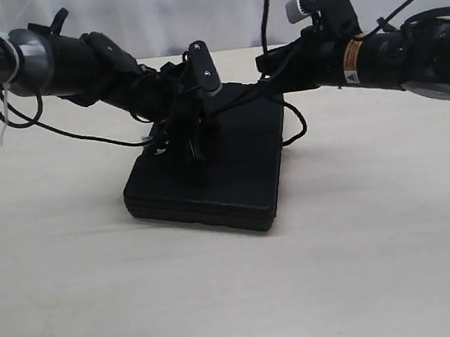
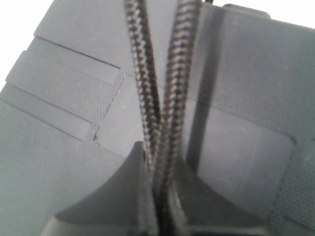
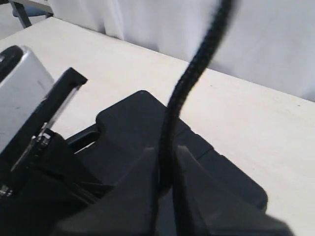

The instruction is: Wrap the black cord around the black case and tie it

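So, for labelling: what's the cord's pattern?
The black cord is a braided weave, clearest in left wrist view.

pale beige table (image 1: 375,266), faint grain, white curtain (image 1: 196,13) bkgd behind far edge

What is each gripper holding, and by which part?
Left gripper pinches two cord strands side by side above the case. Right gripper is closing on one strand; where along it cannot be told.

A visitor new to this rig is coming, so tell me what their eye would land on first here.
First, the black case lying flat in the middle of the pale table. Up close, the left gripper pinches two braided strands of the black cord over the case's top, and the right gripper is closing on another stretch that rises steeply out of view.
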### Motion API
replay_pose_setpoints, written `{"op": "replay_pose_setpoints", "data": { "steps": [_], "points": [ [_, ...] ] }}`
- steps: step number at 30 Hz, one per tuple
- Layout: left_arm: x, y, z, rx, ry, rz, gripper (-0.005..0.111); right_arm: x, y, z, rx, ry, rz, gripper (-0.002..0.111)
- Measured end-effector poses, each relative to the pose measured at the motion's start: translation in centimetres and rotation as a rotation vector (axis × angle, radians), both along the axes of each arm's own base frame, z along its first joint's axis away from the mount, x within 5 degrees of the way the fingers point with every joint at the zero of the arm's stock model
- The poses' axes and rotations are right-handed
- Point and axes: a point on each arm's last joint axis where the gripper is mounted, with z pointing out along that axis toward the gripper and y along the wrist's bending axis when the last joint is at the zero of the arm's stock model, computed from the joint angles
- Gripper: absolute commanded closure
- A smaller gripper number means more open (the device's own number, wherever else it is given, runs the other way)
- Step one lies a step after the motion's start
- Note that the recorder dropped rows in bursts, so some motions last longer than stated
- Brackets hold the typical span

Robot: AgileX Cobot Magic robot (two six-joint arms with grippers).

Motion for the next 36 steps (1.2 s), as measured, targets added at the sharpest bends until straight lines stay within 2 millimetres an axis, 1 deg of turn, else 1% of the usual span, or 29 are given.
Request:
{"op": "replay_pose_setpoints", "data": {
  "steps": [6, 10, 12, 15, 18, 21, 26, 28, 29, 30, 32, 34, 36],
  "points": [
    [0.0, 0.1, 0.0, 0.011, 0.001, 0.001, 0.107, -0.2, -1.0, 1.0, -0.071, 0.006, -0.085, 0.104],
    [0.0, 0.1, 0.0, 0.017, -0.001, -0.006, 0.107, -0.2, -1.6, 1.1, -0.121, 0.013, -0.127, 0.104],
    [-0.1, 0.1, 0.0, 0.028, -0.002, -0.016, 0.107, 0.0, -2.4, 1.1, -0.122, 0.017, -0.159, 0.104],
    [-0.1, 0.1, 0.1, 0.038, 0.004, -0.024, 0.107, 0.2, -4.0, 1.0, -0.125, 0.027, -0.211, 0.104],
    [-0.2, 0.2, 0.1, 0.046, 0.009, -0.027, 0.107, 0.3, -6.4, 0.5, -0.132, 0.052, -0.277, 0.104],
    [-0.2, 0.1, 0.1, 0.046, 0.011, -0.029, 0.107, 0.1, -8.2, -0.2, -0.122, 0.072, -0.313, 0.104],
    [-0.5, -0.6, 0.1, 0.032, 0.018, -0.032, 0.106, -0.2, -10.5, -0.8, -0.114, 0.089, -0.366, 0.104],
    [-0.5, -0.7, 0.1, 0.021, 0.025, -0.025, 0.1, -0.2, -10.8, -0.8, -0.114, 0.092, -0.375, 0.104],
    [-0.5, -0.7, 0.1, 0.02, 0.026, -0.023, 0.095, -0.2, -10.9, -0.8, -0.114, 0.092, -0.378, 0.104],
    [-0.5, -0.7, 0.1, 0.02, 0.026, -0.023, 0.087, -0.2, -11.2, -0.9, -0.119, 0.098, -0.389, 0.104],
    [-0.3, -0.2, 0.3, 0.021, 0.021, -0.014, 0.074, -0.3, -12.5, -1.1, -0.152, 0.135, -0.464, 0.104],
    [-0.2, 0.1, 0.3, 0.022, 0.021, -0.007, 0.067, -0.5, -13.2, -1.4, -0.188, 0.17, -0.51, 0.104],
    [-0.1, 0.2, 0.4, 0.02, 0.019, -0.002, 0.065, -0.5, -13.2, -1.5, -0.191, 0.172, -0.513, 0.104]
  ]
}}
